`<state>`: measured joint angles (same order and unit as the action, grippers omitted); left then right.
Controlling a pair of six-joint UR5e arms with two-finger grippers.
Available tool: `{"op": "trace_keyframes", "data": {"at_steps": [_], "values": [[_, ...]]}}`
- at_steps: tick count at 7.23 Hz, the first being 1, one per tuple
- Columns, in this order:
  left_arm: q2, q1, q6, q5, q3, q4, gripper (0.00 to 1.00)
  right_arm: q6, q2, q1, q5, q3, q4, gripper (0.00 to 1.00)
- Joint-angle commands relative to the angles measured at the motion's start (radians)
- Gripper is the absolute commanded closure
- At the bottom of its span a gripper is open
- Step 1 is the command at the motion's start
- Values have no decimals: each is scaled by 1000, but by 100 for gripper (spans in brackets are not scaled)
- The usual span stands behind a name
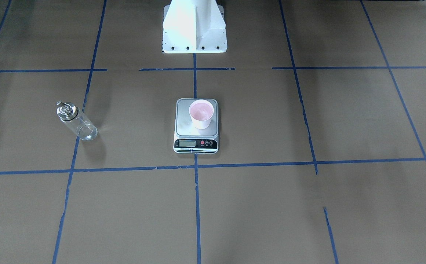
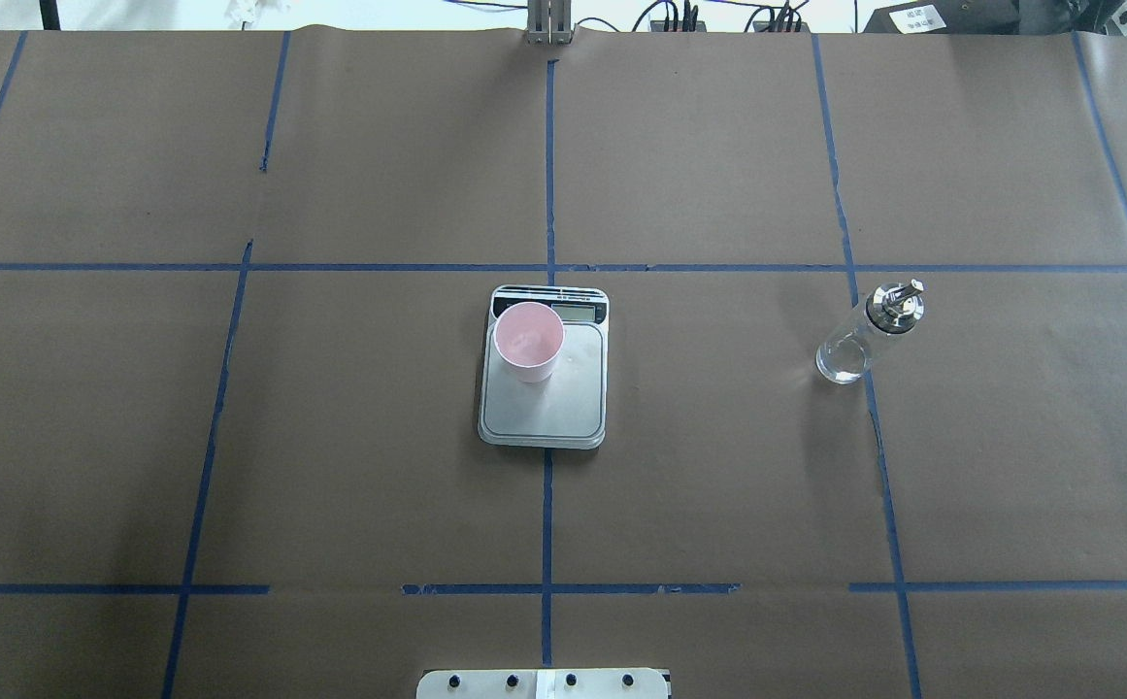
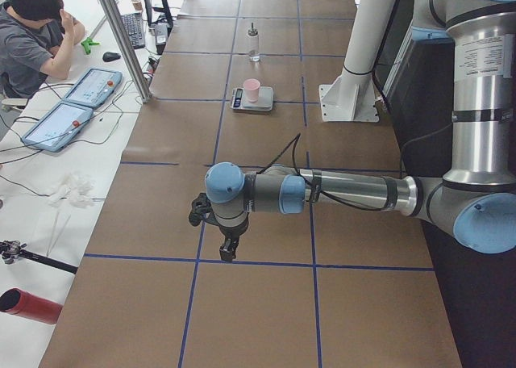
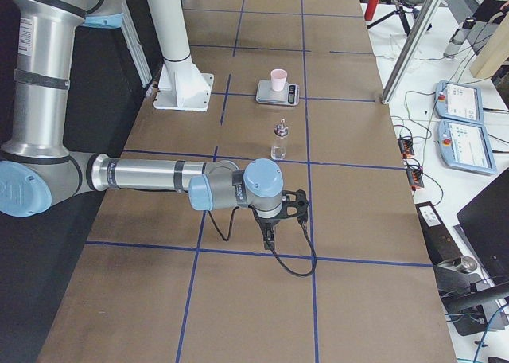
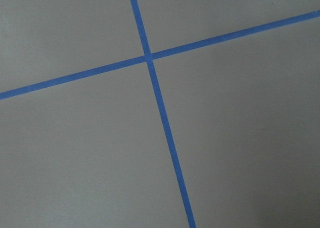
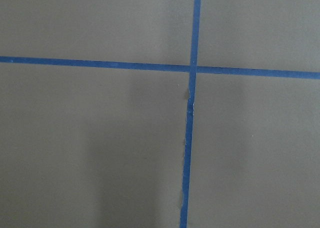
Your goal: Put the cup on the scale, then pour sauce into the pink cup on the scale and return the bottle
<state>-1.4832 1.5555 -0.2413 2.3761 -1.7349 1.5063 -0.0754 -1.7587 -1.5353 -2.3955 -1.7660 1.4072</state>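
Note:
The cup [image 1: 201, 113], white outside and pink inside, stands upright on the scale [image 1: 184, 126] at the table's middle; both also show in the overhead view, the cup [image 2: 528, 340] near the display end of the scale [image 2: 544, 413]. The clear glass bottle [image 1: 77, 121] with a silver pourer cap stands upright on the robot's right side, also in the overhead view [image 2: 859, 340]. My left gripper [image 3: 228, 251] shows only in the exterior left view, far from the scale, pointing down; I cannot tell its state. My right gripper [image 4: 269, 237] shows only in the exterior right view, short of the bottle [image 4: 279, 140]; I cannot tell its state.
The robot's white base pedestal [image 1: 194, 29] stands behind the scale. Blue tape lines [image 2: 548, 515] grid the brown table. An operator [image 3: 32, 37] sits beyond the far edge with tablets [image 3: 60, 122] and cables. Both wrist views show only bare table and tape.

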Motion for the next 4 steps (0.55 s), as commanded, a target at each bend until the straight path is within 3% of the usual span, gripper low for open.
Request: {"op": "trace_keyframes", "data": {"at_steps": [1, 4], "values": [[0, 0, 0, 0, 2, 0, 0, 41, -10, 80, 37, -36, -1, 0], [-2, 0, 0, 0, 0, 0, 0, 314, -31, -23, 50, -49, 105, 0]]}}
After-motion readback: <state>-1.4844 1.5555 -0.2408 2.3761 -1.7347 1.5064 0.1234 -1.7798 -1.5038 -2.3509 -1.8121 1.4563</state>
